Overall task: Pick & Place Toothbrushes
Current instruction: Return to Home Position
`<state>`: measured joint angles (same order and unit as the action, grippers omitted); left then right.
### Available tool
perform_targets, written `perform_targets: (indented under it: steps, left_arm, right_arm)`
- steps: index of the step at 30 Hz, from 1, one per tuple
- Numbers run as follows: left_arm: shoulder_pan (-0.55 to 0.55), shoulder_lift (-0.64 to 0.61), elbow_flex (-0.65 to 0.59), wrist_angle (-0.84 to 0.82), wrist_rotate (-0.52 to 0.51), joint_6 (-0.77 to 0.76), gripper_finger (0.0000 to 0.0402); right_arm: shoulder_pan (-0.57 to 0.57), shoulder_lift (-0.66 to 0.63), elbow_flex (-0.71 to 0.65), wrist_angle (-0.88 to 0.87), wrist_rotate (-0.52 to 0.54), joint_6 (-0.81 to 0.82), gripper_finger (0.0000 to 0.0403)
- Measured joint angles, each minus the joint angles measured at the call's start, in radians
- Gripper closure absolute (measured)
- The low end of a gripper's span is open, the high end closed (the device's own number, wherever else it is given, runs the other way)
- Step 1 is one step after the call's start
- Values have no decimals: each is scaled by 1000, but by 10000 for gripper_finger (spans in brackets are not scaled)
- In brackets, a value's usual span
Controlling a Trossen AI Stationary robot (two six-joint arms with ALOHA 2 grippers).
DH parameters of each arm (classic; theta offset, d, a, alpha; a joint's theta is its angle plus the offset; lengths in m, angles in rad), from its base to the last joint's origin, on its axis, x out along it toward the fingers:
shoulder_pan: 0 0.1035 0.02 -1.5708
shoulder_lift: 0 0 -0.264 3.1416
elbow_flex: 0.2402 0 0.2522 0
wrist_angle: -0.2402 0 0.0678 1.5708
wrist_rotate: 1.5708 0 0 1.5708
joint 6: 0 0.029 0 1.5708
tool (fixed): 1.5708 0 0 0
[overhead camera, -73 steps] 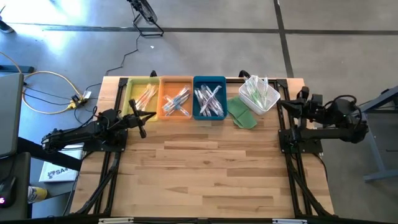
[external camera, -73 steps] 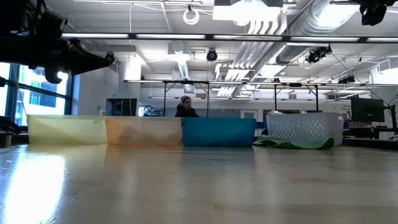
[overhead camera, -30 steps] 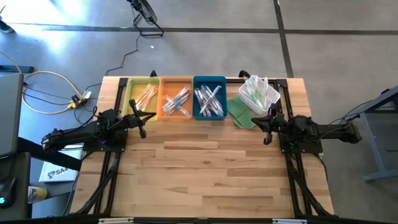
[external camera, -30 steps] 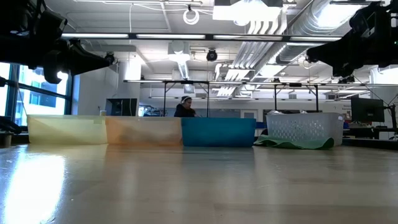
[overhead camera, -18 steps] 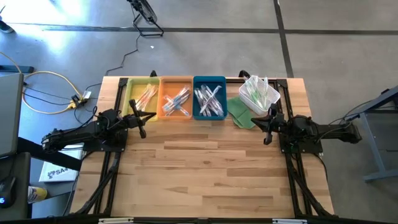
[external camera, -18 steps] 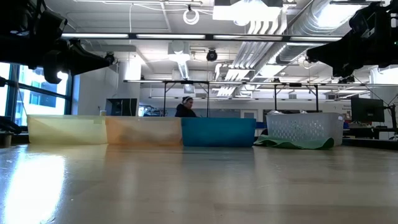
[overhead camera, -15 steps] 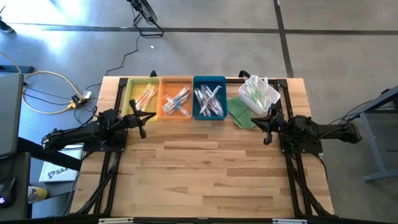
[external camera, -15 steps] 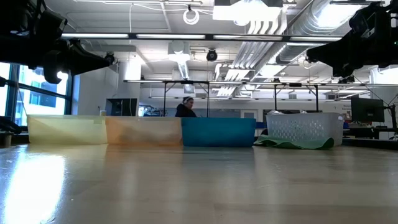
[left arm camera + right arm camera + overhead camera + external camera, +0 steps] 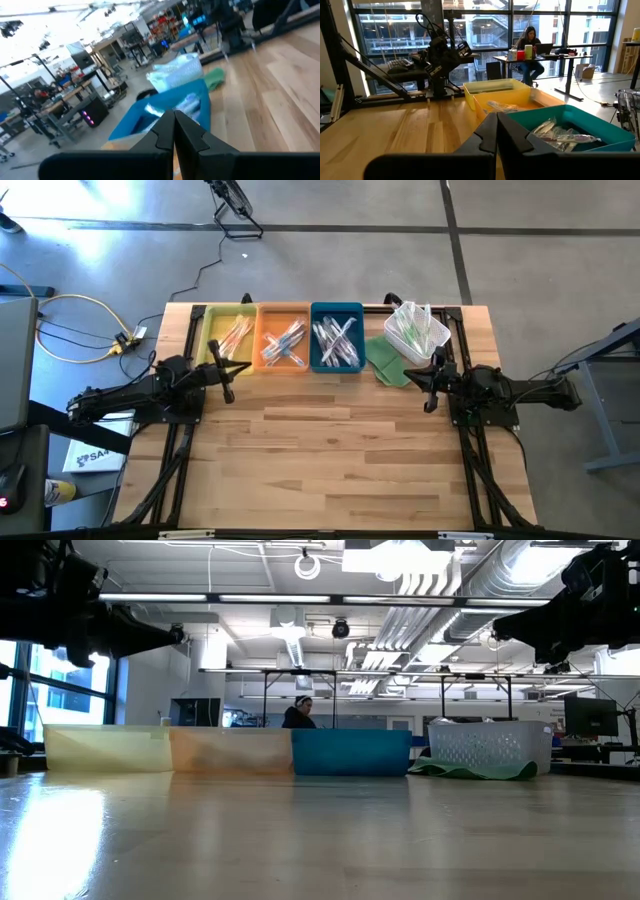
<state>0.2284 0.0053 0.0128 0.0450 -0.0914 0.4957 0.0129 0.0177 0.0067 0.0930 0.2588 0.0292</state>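
Toothbrushes in clear wrappers lie sorted along the far edge of the table. Some are in the yellow tray, some in the orange tray, some in the blue tray, and green ones in the white mesh basket, which sits beside a green cloth. The left gripper hovers near the yellow tray and the right gripper near the basket. Both have their fingers pressed together, holding nothing.

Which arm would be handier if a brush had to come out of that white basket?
The right, probably. The right gripper sits just beside the white basket, shut and empty. The left gripper is across the table, by the yellow tray.
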Motion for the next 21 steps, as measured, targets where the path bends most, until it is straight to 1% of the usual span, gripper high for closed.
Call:
perform_targets:
  steps: [3, 21]
  left_arm:
    - [0, 1, 0, -23, 0, 4, 401]
    - [0, 1, 0, -23, 3, 4, 401]
  right_arm:
    - [0, 0, 0, 0, 0, 0, 401]
    - [0, 0, -1, 0, 0, 0, 401]
